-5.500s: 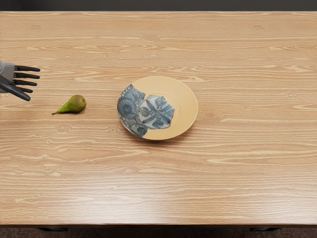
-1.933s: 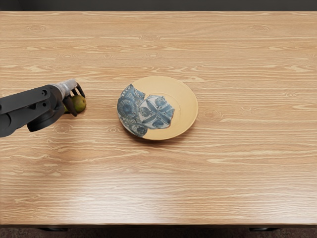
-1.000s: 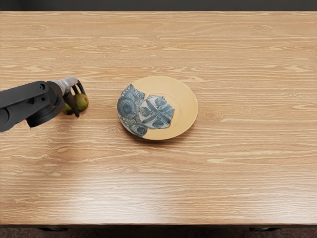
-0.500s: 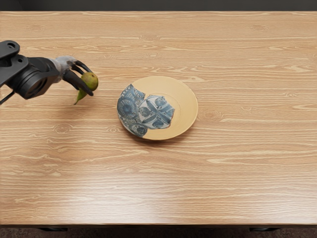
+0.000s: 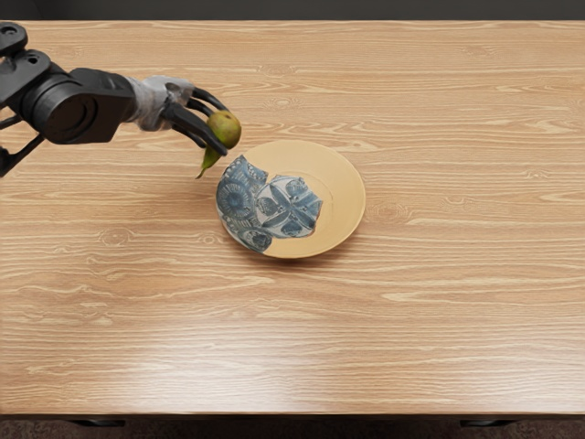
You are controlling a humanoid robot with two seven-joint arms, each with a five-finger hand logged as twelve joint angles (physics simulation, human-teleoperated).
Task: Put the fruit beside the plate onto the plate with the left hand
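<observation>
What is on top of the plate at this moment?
Nothing lies on the plate; only its blue patterned patch shows. The pear is held in the left hand, near the plate's upper-left rim. The table under the plate is bare.

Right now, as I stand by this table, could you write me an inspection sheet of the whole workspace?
Surface: wooden table, light grain, level.
Job's things: pear gripped, narrow end down, just up-left of the plate's rim in the picture, not on it; plate tan with a blue-and-white pattern, holding nothing.
Clutter: nothing seen.
Hands: left hand closed on the pear, arm entering from the left edge; right hand not in view.
Cables: nothing seen.
Surroundings: dark background beyond the far edge.
</observation>
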